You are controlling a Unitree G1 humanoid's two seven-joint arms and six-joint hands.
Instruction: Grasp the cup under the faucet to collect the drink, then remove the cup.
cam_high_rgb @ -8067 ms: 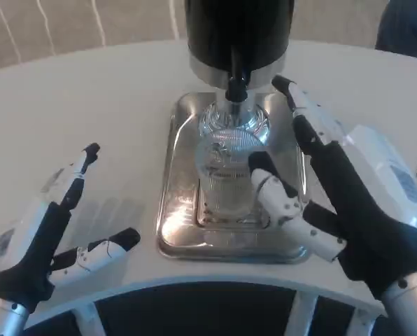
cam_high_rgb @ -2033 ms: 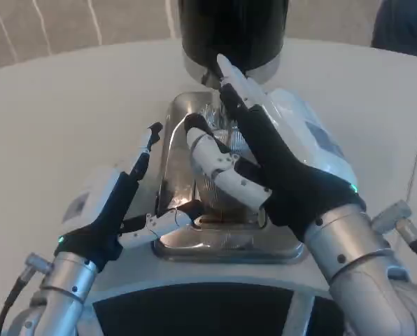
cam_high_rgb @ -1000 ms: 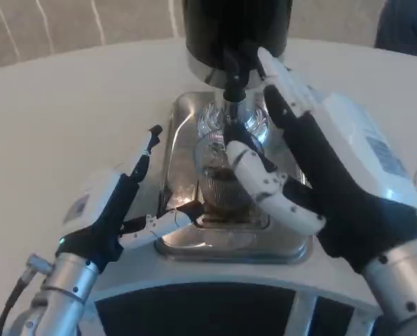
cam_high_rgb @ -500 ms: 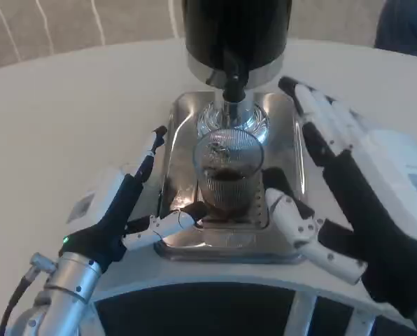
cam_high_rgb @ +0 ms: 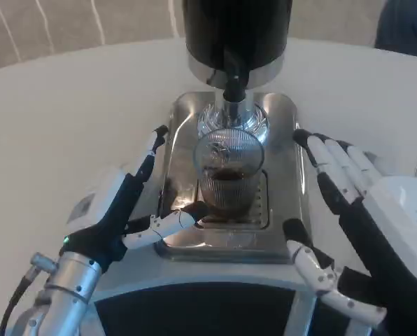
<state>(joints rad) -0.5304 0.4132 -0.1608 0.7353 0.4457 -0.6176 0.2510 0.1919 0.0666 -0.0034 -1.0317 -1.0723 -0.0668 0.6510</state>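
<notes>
The clear ribbed cup (cam_high_rgb: 226,178) stands upright on the slotted grate of the steel drip tray (cam_high_rgb: 282,119), at the centre of the scene, directly below the black faucet (cam_high_rgb: 233,87) that juts from the dark dispenser (cam_high_rgb: 236,35) at twelve o'clock. Dark drink (cam_high_rgb: 226,176) fills about half of the cup. The tray rests on the white table (cam_high_rgb: 68,112), its front edge close to the table's curved rim at six o'clock.

At about eight o'clock from the cup is the left hand (cam_high_rgb: 121,210), its fingers apart: one long finger points up along the tray's left edge toward one o'clock, while a lower finger (cam_high_rgb: 163,224) reaches across the tray's rim toward the foot of the cup, its dark tip just beside the glass; whether it touches cannot be told. Nothing is clasped in that hand.

At four o'clock, well off the cup, the right hand (cam_high_rgb: 362,238) lies open with its palm side dark, fingers (cam_high_rgb: 331,164) spread and pointing toward eleven o'clock beside the tray's right edge, the thumb jutting toward the tray's front right corner. It holds nothing.
</notes>
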